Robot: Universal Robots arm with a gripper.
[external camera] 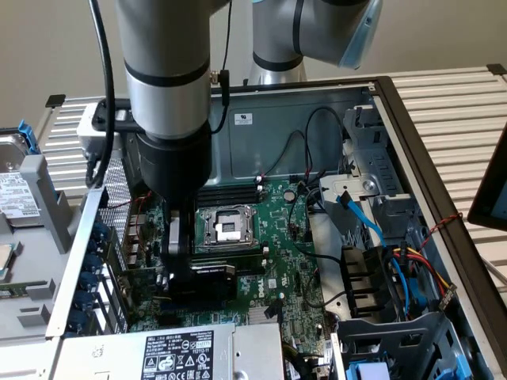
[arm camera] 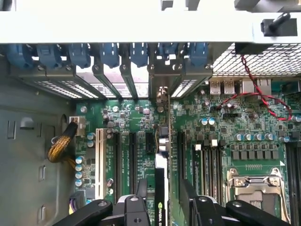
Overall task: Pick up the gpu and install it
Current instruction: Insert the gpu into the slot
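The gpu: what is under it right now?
The gpu stands on edge over the green motherboard, between the black expansion slots, with the gripper open around it. Whether its edge connector sits in a slot cannot be seen; the card covers that.

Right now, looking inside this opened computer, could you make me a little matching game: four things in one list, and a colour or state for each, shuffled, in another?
Things:
1. gpu
2. gripper
3. CPU socket
4. slot latches

Descriptions:
A. blue, in a row along the case's rear edge
B. black shroud, standing on edge among the motherboard's expansion slots
C. jaws open, one on each side of the card
D. silver frame, no cooler over it

Pairs: 1-B, 2-C, 3-D, 4-A
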